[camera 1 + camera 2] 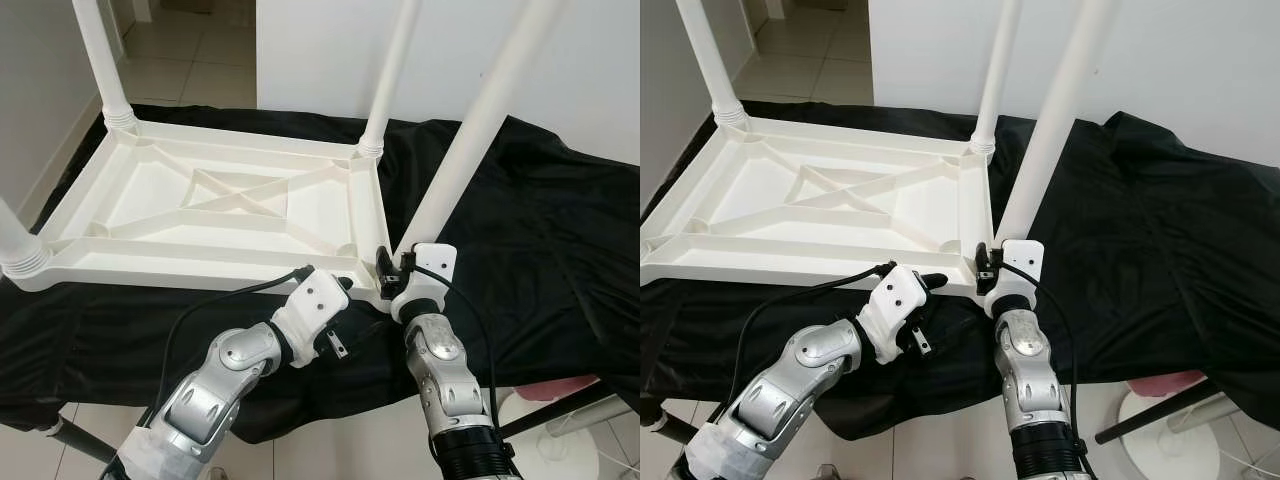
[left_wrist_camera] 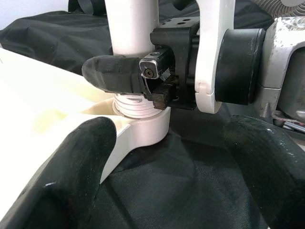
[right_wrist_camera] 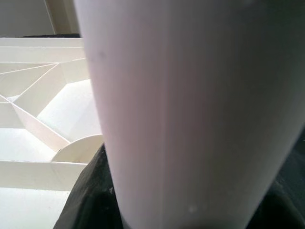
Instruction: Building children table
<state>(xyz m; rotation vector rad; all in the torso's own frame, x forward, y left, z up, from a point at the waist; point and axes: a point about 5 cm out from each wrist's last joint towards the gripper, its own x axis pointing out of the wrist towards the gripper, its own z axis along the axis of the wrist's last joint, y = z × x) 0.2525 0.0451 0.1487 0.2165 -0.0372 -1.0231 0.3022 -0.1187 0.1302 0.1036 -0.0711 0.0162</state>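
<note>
A black cloth (image 1: 560, 220) covers the bench by a white wall (image 1: 330, 50) and tiled floor (image 1: 190, 50). The white children's table (image 1: 215, 205) lies upside down on it, legs pointing up. The right tool (image 1: 388, 268) grips the near leg (image 1: 470, 150) at its base; the left tool (image 2: 167, 176) hovers wide beside that corner.

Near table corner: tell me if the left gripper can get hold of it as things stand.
Probably yes. The left gripper is open right at that corner of the upturned table, nothing between them; the right gripper holds the leg above it.

Three of the four white table legs (image 1: 470, 130) run off the top edge, and the nearest leg's foot sits hidden behind the right gripper (image 1: 392, 272).
</note>
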